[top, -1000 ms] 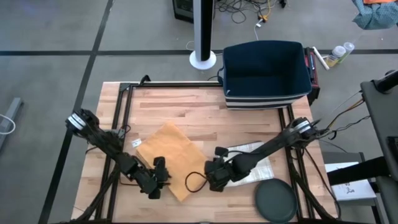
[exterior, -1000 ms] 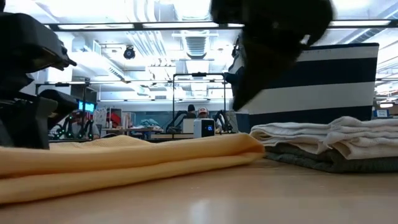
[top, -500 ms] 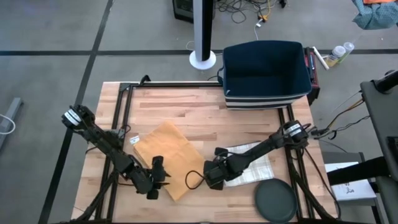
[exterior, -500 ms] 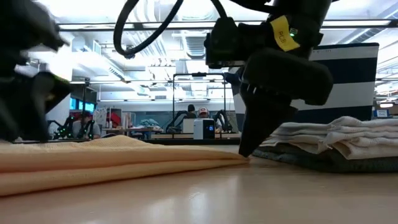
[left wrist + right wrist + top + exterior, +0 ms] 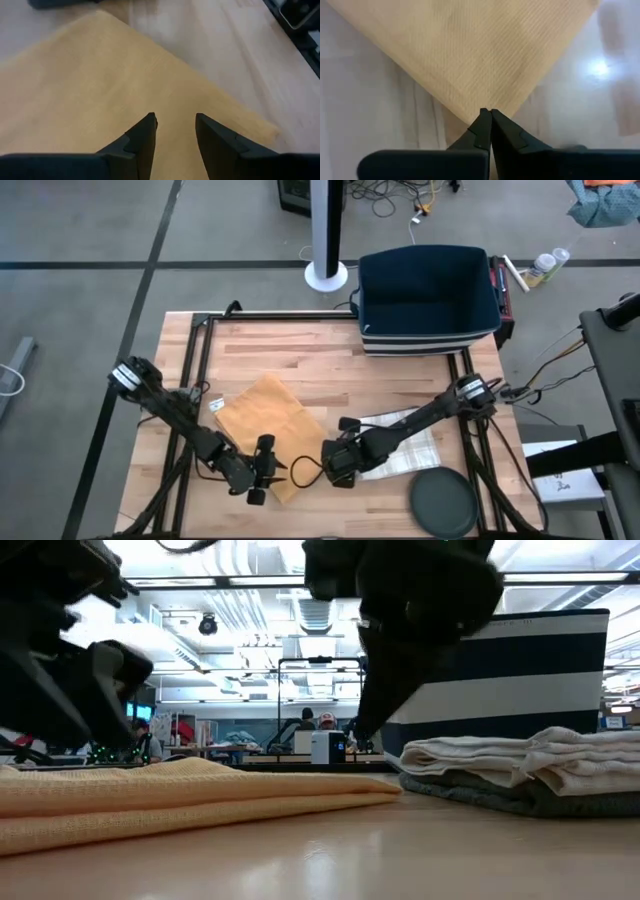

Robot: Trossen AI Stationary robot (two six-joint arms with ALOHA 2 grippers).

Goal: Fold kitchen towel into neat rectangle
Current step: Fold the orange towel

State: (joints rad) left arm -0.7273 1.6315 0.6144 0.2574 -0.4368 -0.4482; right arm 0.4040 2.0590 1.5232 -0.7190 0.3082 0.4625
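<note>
Yellow towel (image 5: 262,423) corner flat beneath empty right gripper (image 5: 491,116), fingers pressed together; left gripper (image 5: 175,131) spread over adjacent edge.

Yellow kitchen towel (image 5: 267,423) — folded flat (waffle weave), diamond-wise on the table's left half

A grey floor (image 5: 90,240) surrounds the wooden counter (image 5: 290,350); bright ceiling lights (image 5: 230,555) shine over distant desks.

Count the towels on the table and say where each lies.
3 visible. The yellow towel lies folded left of centre. A white towel sits on a grey towel at the right, by the dark round disc. More may be hidden in that stack.
</note>
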